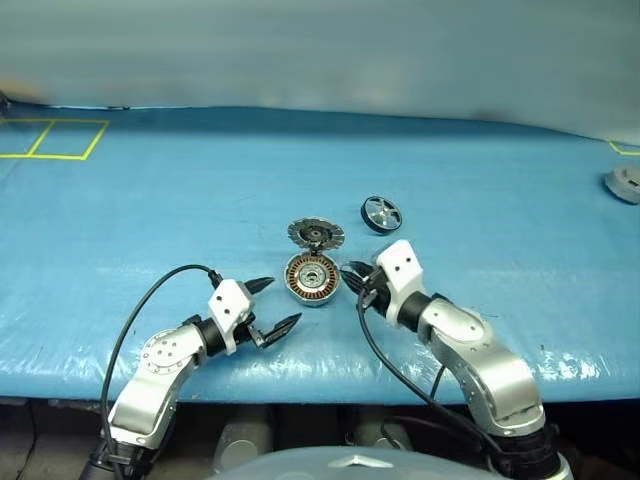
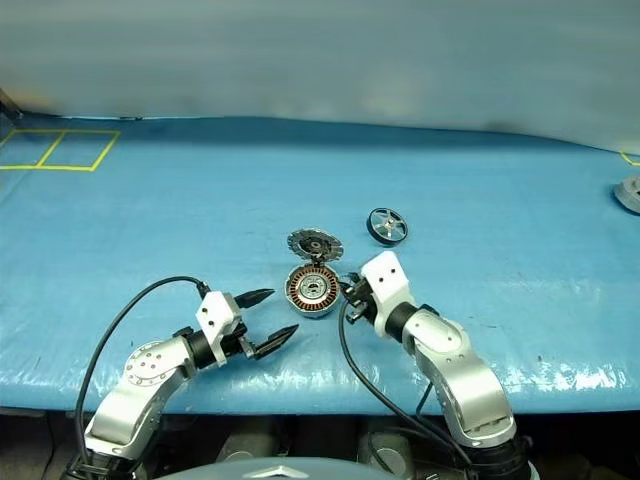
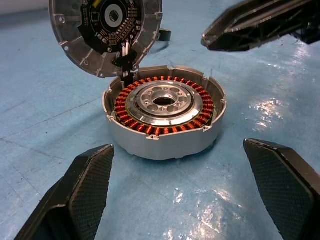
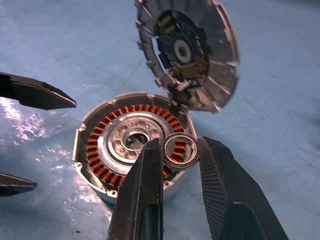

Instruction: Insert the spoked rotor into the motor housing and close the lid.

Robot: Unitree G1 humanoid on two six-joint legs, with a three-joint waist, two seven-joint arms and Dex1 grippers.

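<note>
the spoked rotor (image 1: 381,213), a small dark round wheel with a silver rim and spokes, lies tilted on the blue plastic-covered table (image 1: 150,200), beyond and to the right of the other parts and apart from them, with bare sheet all round it. the motor housing (image 1: 312,278), a shallow silver-grey round case with a ring of copper windings around a metal hub, sits open nearer the front edge. the lid (image 1: 316,235), a silver-grey ribbed disc with a dark centre, stands tilted up from the housing's far rim, joined there by short wires.

the right gripper (image 4: 181,152) hangs just beside the housing's right rim, its two black fingers pinched on a small thin metal ring (image 4: 181,150) held just off the rim. the left gripper (image 1: 270,306) waits near the housing's left side, not touching it, its fingers spread wide with nothing between them.

yellow taped lines (image 1: 55,140) mark the far left corner, and a pale round object (image 1: 626,183) sits at the right edge.
</note>
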